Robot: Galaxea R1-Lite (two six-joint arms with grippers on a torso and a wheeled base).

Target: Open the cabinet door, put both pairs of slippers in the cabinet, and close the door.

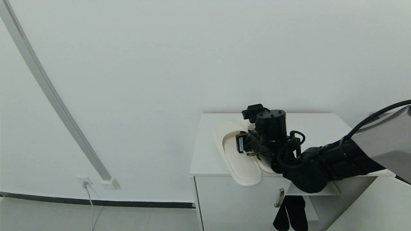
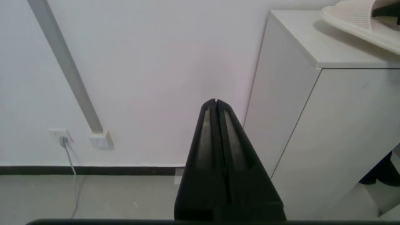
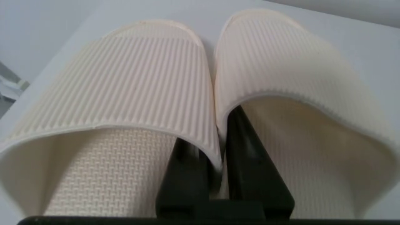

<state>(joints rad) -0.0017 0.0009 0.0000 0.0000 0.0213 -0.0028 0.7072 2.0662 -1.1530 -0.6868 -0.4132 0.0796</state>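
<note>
Two cream slippers on cabinet, inner edges in narrow grip of right pincer; left pincer flush together.

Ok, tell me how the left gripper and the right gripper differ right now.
The left gripper is shut on nothing; the right gripper pinches the white slippers by their adjoining inner edges. The left gripper hangs in open air off the cabinet side; the right gripper sits over the cabinet top. Both have black fingers.
</note>
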